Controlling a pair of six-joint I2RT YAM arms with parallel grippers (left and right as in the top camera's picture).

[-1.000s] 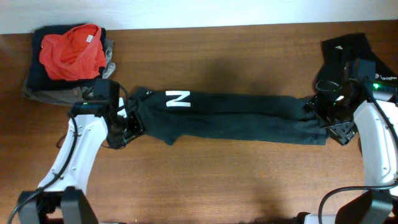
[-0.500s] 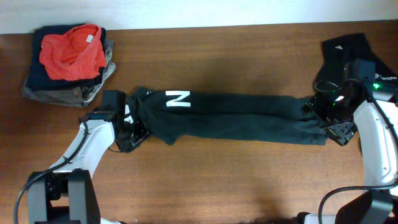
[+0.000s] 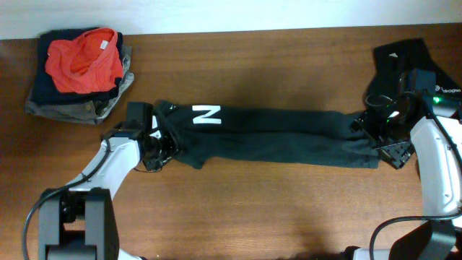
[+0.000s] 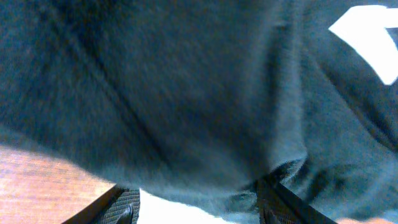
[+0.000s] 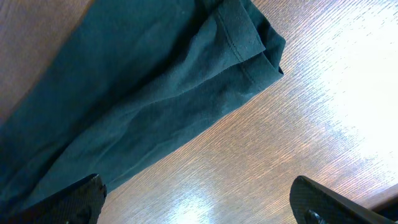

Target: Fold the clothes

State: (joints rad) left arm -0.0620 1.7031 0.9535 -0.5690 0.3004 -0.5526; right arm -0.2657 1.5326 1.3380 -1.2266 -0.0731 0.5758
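One of the clothes, a black shirt [image 3: 289, 137] with a white N print [image 3: 206, 114], lies folded into a long strip across the table. My left gripper [image 3: 157, 144] is at the strip's left end. In the left wrist view the black cloth [image 4: 186, 93] fills the picture. Its edge hangs between the fingers [image 4: 124, 210], which stand apart, so my left gripper [image 4: 199, 210] is open. My right gripper [image 3: 377, 141] sits at the strip's right end. In the right wrist view my right gripper [image 5: 199, 205] is wide open over bare wood beside the shirt's hem [image 5: 249, 43].
A pile of folded clothes [image 3: 79, 72] topped by a red garment [image 3: 83, 58] sits at the back left corner. Another black garment [image 3: 401, 61] lies at the back right, close behind the right arm. The wooden table [image 3: 253, 209] shows in front of the shirt.
My left gripper has shifted a little to the right, further onto the shirt's left end, and the left arm has swung round. The shirt and the right arm have not moved.
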